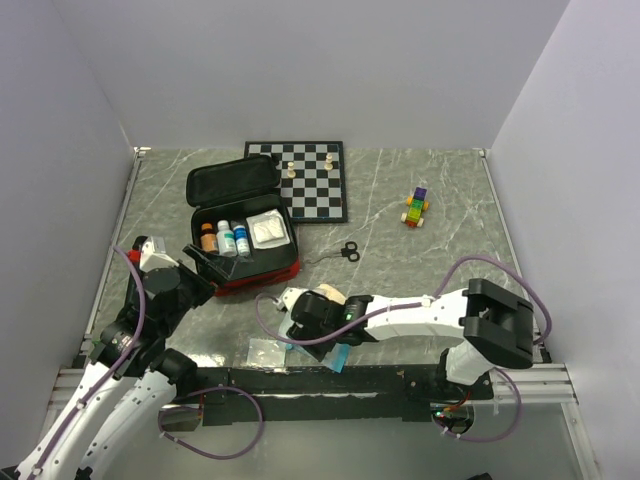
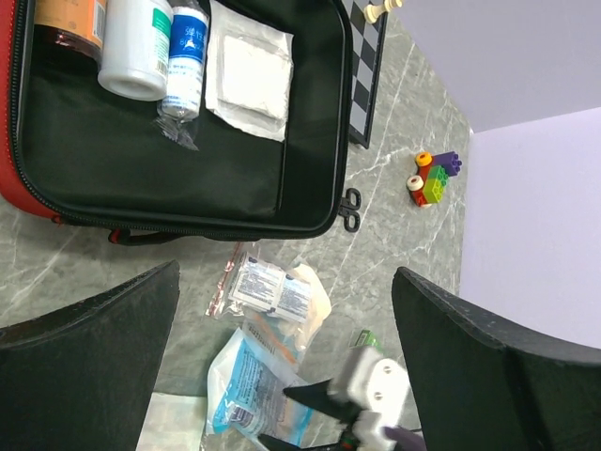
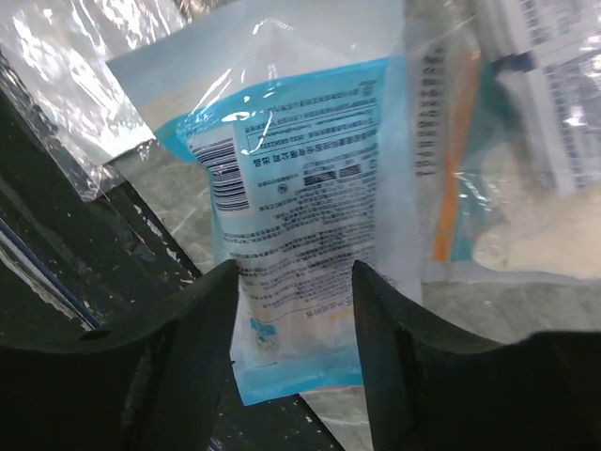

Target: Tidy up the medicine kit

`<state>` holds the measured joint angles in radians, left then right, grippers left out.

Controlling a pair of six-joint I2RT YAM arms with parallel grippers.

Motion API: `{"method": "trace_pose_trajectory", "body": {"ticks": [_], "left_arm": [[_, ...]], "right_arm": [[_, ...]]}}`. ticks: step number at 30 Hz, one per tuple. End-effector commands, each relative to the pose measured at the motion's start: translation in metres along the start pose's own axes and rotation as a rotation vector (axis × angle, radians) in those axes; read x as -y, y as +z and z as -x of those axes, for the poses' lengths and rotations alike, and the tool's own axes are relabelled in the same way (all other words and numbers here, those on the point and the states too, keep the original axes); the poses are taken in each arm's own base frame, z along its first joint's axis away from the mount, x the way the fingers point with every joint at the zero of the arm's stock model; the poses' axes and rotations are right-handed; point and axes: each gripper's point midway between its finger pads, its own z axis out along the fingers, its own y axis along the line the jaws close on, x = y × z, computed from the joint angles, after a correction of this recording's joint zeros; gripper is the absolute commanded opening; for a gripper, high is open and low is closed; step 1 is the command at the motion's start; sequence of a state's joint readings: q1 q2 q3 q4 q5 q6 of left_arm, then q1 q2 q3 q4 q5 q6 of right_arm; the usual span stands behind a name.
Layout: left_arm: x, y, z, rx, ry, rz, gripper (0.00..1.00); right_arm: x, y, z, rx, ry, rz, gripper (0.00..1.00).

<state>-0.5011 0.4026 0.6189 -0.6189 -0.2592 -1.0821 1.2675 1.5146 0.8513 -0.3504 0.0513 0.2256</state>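
Right gripper [image 3: 296,272] spread, its fingers [image 3: 202,319] straddling the lower end of a blue-and-white packet [image 3: 300,169]; can't tell whether the pads touch it. The packet lies flat on the table [image 1: 420,280] in front of the medicine kit [image 2: 141,160], partly over a clear pouch with an orange stripe [image 3: 451,169]. A clear zip bag of white sachets [image 2: 268,287] sits between that pile and the kit's front edge, and another clear bag [image 1: 265,350] lies further out in front of the kit, by the table's near edge. Left gripper [image 2: 286,272] spread wide, nothing between the fingers, hovering off the kit's front-left corner. The kit lies open and flat, red shell down, black lining up, lid folded back. Along its back wall sit an orange bottle [image 1: 208,238], a white bottle [image 1: 226,238] and a small blue-label bottle [image 1: 242,240], with a white gauze pad [image 1: 267,230] at its right side. Black scissors [image 1: 347,250] just right of the kit, chessboard [image 1: 310,180] at its back-right corner beside the lid, toy block stack [image 1: 416,207] well off to the kit's right
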Motion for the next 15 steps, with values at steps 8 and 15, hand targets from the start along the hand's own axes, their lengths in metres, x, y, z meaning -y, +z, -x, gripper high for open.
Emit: {"method": "trace_pose_trajectory", "body": {"ticks": [8, 15], "left_arm": [[0.002, -0.004, 0.001, 0.008, -0.005, -0.024, 0.99], [0.005, -0.009, 0.01, 0.039, 0.0, -0.025, 0.99]], "right_arm": [[-0.013, 0.009, -0.001, -0.032, -0.029, 0.045, 0.28], [-0.016, -0.037, 0.023, 0.073, -0.053, 0.059, 0.0]]}}
